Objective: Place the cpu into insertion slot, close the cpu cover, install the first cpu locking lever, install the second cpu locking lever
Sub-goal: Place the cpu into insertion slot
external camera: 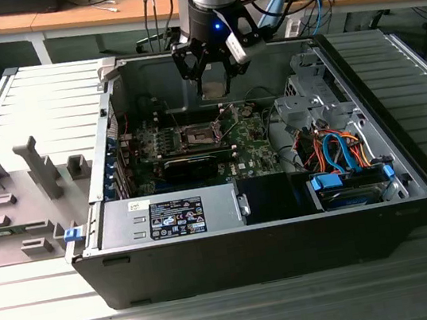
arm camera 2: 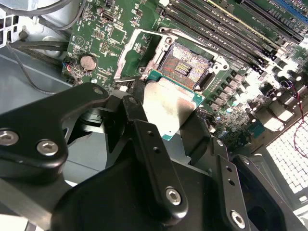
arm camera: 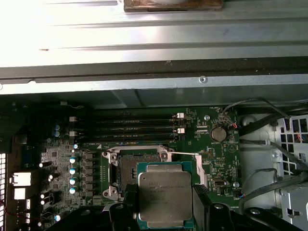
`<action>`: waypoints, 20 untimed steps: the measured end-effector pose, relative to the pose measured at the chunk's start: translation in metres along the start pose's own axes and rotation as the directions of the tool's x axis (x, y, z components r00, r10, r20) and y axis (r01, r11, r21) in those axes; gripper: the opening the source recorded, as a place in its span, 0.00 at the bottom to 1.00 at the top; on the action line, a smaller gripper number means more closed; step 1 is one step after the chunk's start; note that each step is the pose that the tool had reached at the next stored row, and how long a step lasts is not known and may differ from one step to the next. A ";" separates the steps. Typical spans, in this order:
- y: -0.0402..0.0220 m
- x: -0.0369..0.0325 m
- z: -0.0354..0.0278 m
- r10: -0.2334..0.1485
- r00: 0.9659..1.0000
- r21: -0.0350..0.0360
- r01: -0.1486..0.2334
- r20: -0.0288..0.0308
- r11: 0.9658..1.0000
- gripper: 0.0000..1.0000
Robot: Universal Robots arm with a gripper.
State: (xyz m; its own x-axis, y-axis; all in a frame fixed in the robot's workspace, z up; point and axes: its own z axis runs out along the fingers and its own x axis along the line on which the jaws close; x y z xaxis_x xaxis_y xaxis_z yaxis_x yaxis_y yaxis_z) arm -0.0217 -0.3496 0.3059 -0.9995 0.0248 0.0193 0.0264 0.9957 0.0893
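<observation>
Holding cpu flat, face up, in pincer clamped on its opposite edges, above green board inside computer case. Short of insertion slot: bare socket just ahead of chip, lower down, with cpu cover flipped up beside it.

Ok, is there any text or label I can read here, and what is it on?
Nothing can be read well enough to quote.
cpu: lines of print on its face, too small to read.
Black label on the grey metal box: white print, too small to read.
</observation>
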 end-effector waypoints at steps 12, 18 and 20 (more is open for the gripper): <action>-0.0002 -0.0001 0.0025 0.000 1.000 0.000 0.000 0.000 1.000 0.54; -0.0004 -0.0001 0.0045 0.000 1.000 0.000 0.000 0.000 1.000 0.54; -0.0004 -0.0001 0.0049 0.000 1.000 0.000 0.000 0.000 1.000 0.54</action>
State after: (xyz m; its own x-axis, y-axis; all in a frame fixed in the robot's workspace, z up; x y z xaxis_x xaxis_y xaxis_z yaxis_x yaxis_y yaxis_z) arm -0.0217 -0.3496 0.3009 -0.9995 0.0248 0.0193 0.0264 0.9957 0.0893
